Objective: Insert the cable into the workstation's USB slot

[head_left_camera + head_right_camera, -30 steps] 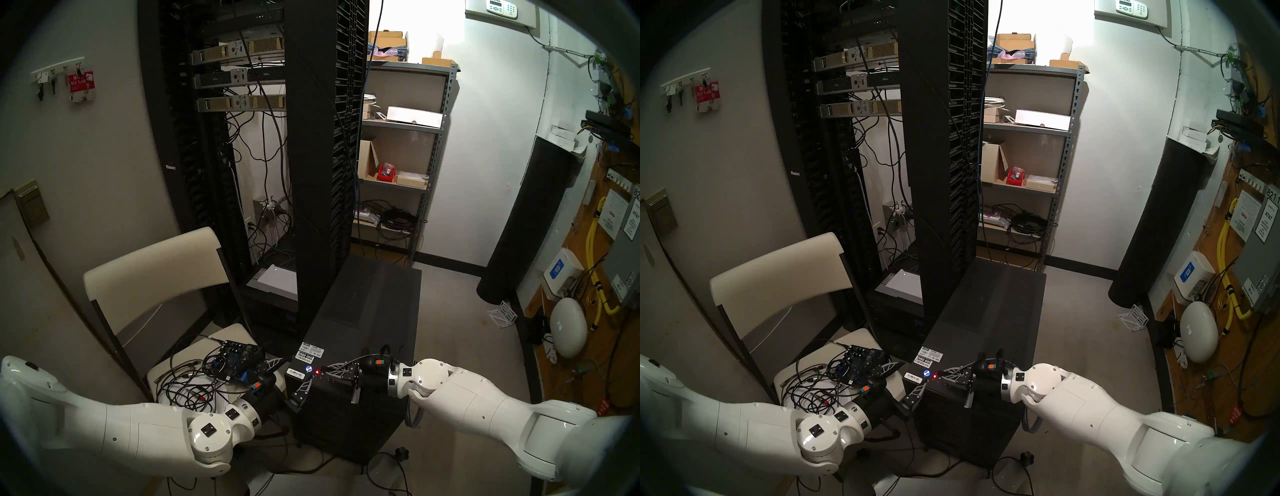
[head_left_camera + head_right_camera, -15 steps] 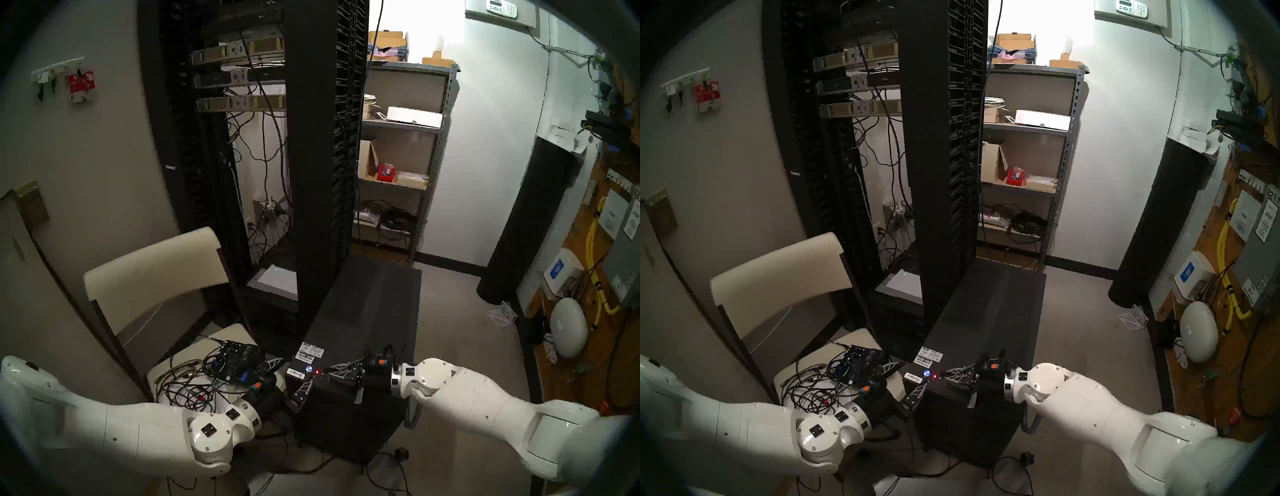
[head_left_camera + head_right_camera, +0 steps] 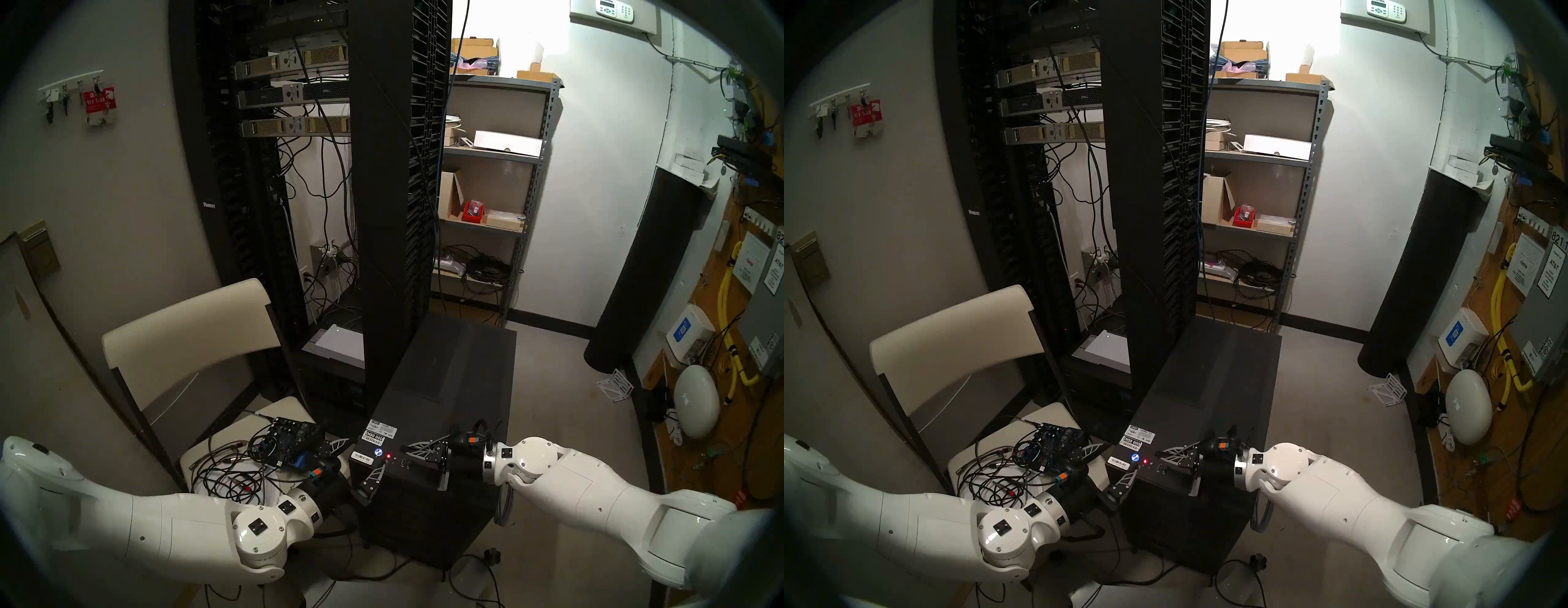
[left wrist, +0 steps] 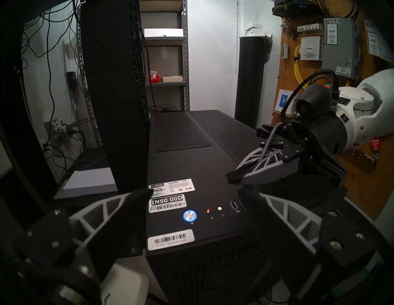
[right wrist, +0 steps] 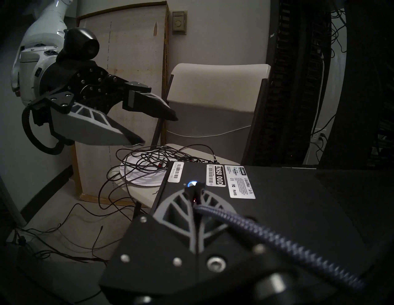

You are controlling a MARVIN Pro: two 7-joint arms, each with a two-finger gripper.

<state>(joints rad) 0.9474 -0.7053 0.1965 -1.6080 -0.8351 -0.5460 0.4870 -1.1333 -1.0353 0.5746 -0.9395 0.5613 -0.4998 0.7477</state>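
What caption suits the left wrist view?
Right gripper holds the braided cable above the workstation's USB ports.

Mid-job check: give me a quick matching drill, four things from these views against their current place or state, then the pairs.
1. left pincer
2. right pincer
3. cable
4. power button

a. glowing blue on the computer top
b. shut
c. open, holding nothing
d. pinched in the shut pincer

Pairs: 1-c, 2-b, 3-d, 4-a
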